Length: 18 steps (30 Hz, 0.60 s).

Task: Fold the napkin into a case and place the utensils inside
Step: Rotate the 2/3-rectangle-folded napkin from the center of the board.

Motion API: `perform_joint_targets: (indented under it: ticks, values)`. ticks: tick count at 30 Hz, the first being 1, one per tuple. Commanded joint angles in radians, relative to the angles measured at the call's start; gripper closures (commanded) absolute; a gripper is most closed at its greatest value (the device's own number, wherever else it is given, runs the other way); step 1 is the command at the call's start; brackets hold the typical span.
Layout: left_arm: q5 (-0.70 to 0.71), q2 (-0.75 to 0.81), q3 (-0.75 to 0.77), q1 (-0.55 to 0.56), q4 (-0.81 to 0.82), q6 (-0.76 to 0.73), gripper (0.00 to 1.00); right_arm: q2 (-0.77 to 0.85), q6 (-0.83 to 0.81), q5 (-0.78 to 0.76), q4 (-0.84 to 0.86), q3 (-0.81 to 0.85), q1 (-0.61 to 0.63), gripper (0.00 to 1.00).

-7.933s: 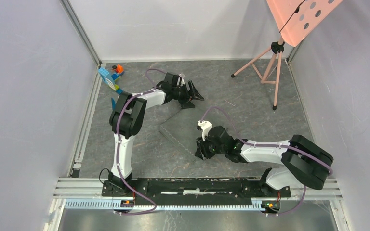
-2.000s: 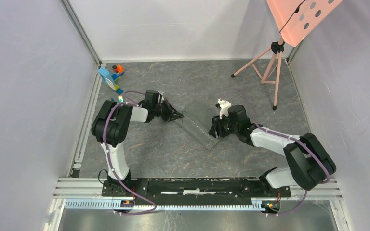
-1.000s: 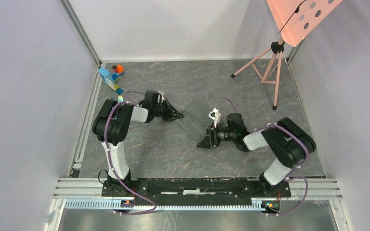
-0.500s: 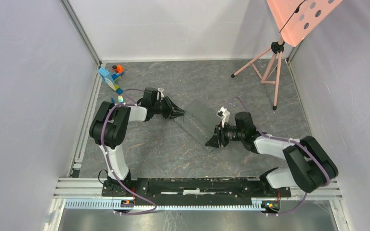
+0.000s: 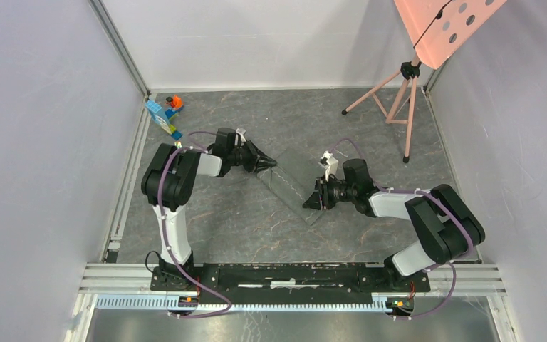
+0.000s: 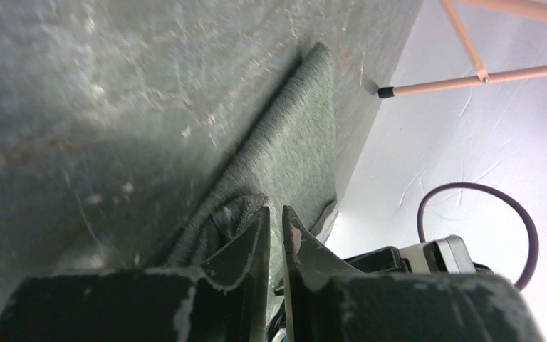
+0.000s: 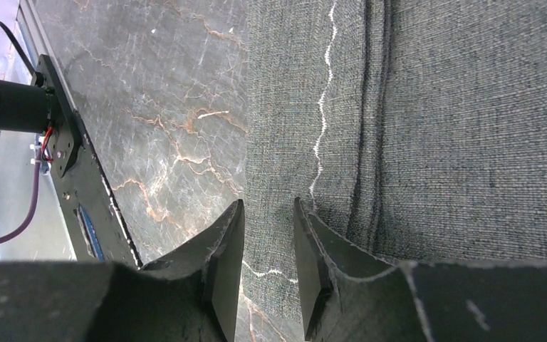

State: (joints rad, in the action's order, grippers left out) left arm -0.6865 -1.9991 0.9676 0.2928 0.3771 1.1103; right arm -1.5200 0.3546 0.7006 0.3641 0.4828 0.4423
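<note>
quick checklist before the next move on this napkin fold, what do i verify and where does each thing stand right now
1. Napkin folded into a narrow layered strip: ok.
2. Left pincer at the strip's far-left end: ok.
3. Left pincer gripping cloth: cannot tell; only a slit shows between its fingers.
4. Right pincer gripping the near-right end: not ok; its jaws stand apart over the stitched edge.
5. Cloth lying smooth: not ok; it bunches at the left fingertips.
6. Utensils in sight: cannot tell; none shows clearly in any view.
</note>
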Motion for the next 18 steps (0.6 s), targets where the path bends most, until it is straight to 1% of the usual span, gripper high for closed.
perform_joint_targets:
  ticks: [1, 2, 4, 6, 8, 10, 14, 15, 18]
  values:
    - [-0.005, -0.076, 0.073, -0.003, 0.024, 0.025, 0.83, 0.001, -0.026, -0.037, 0.030, -0.005, -0.015, 0.63]
    - [0.009, -0.081, 0.083, -0.004, 0.005, 0.005, 0.83, 0.006, -0.042, -0.053, 0.012, -0.006, -0.015, 0.63]
    - [0.056, -0.076, 0.109, -0.003, -0.087, -0.063, 0.83, 0.018, -0.064, -0.071, -0.022, -0.003, -0.016, 0.62]
    - [0.098, -0.055, 0.131, -0.001, -0.178, -0.129, 0.84, 0.030, -0.061, -0.067, -0.029, -0.003, -0.014, 0.62]
    - [0.110, -0.024, 0.137, 0.001, -0.217, -0.161, 0.83, 0.041, -0.048, -0.047, -0.023, 0.003, -0.013, 0.61]
    - [0.104, 0.023, 0.137, 0.009, -0.241, -0.179, 0.75, 0.061, -0.049, -0.057, -0.042, 0.017, -0.013, 0.59]
    - [0.107, 0.160, 0.154, 0.029, -0.369, -0.258, 0.55, 0.079, -0.077, -0.102, -0.094, 0.066, -0.013, 0.52]
    - [0.111, 0.196, 0.152, 0.030, -0.409, -0.279, 0.50, 0.072, -0.095, -0.121, -0.121, 0.082, -0.013, 0.51]
    - [0.150, 0.325, 0.129, 0.031, -0.518, -0.336, 0.39, 0.028, -0.152, -0.190, -0.194, 0.133, -0.015, 0.51]
